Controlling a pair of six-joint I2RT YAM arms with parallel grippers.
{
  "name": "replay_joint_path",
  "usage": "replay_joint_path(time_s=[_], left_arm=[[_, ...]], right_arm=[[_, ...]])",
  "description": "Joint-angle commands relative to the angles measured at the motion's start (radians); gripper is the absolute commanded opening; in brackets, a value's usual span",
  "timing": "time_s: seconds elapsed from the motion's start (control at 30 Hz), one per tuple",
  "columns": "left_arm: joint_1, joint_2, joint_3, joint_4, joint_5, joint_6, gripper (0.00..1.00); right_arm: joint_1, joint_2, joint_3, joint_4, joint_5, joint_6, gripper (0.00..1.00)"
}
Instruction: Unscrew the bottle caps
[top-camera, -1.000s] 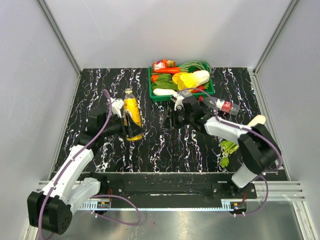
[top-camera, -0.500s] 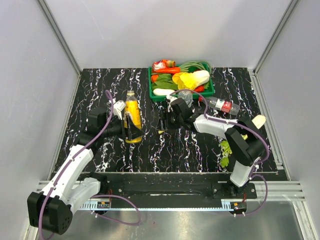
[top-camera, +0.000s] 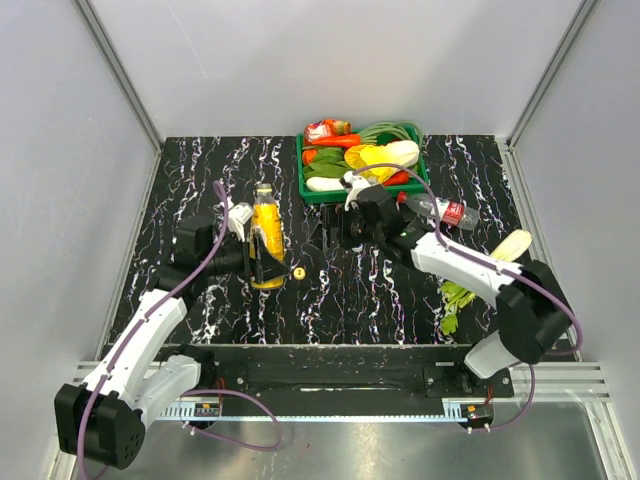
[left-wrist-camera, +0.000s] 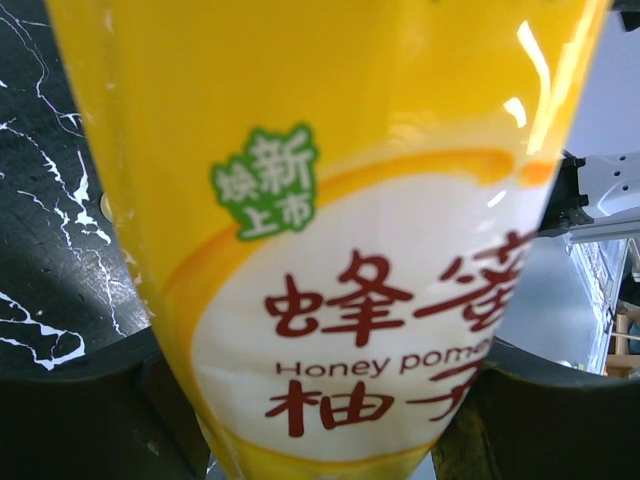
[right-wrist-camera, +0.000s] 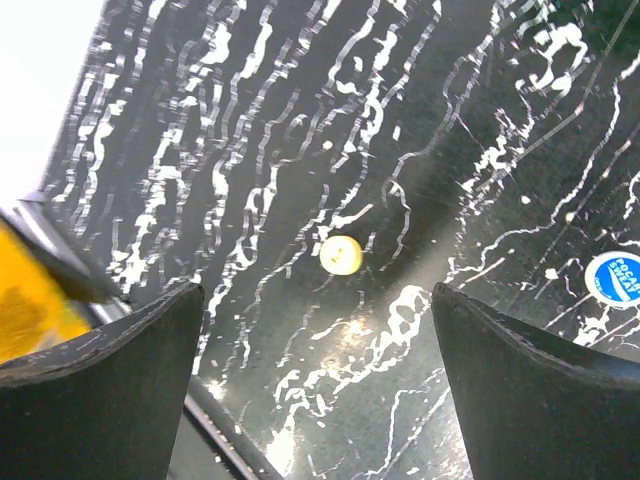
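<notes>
Counts from my end: two bottles I can confirm, the orange juice bottle (top-camera: 265, 232) and the red-label bottle (top-camera: 445, 211); I can't make out a third behind the arm. Two loose caps on the table, one yellow cap (top-camera: 298, 272) and one blue cap (right-wrist-camera: 612, 276). One green tray (top-camera: 302, 168), and the vegetables in it are too piled up to count. Two more vegetables lie outside it: one leafy green (top-camera: 455, 298) and one pale piece (top-camera: 512, 243). Two arms, the left arm (top-camera: 150, 320) and the right arm (top-camera: 470, 265).
</notes>
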Motion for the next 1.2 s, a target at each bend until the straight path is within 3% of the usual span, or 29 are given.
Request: replay_joint_path(time_s=[0.0, 0.17, 0.4, 0.77, 0.87, 0.97, 1.17], left_arm=[[0.005, -0.005, 0.035, 0.01, 0.03, 0.034, 0.0], [-0.013, 0.001, 0.035, 0.005, 0.043, 0.044, 0.0], [-0.134, 0.035, 0.064, -0.055, 0.009, 0.089, 0.0], [-0.263, 0.034, 0.074, -0.049, 0.041, 0.106, 0.0], [-0.277, 0.028, 0.075, -0.049, 0.043, 0.11, 0.0], [-0.28, 0.024, 0.075, -0.044, 0.049, 0.11, 0.0], [-0.283, 0.024, 0.077, -0.032, 0.066, 0.106, 0.0]], right_arm=[[0.009, -0.113, 0.018, -0.01, -0.049, -0.005, 1.0], [0.007, -0.162, 0.071, -0.047, -0.113, 0.022, 1.0], [0.0, -0.204, 0.134, -0.024, -0.193, 0.09, 1.0], [-0.045, -0.167, 0.11, 0.206, -0.371, 0.292, 0.98], [-0.048, -0.152, 0.094, 0.267, -0.417, 0.334, 0.91], [-0.048, -0.138, 0.084, 0.312, -0.449, 0.363, 0.72], [-0.048, -0.114, 0.09, 0.326, -0.504, 0.375, 0.52]])
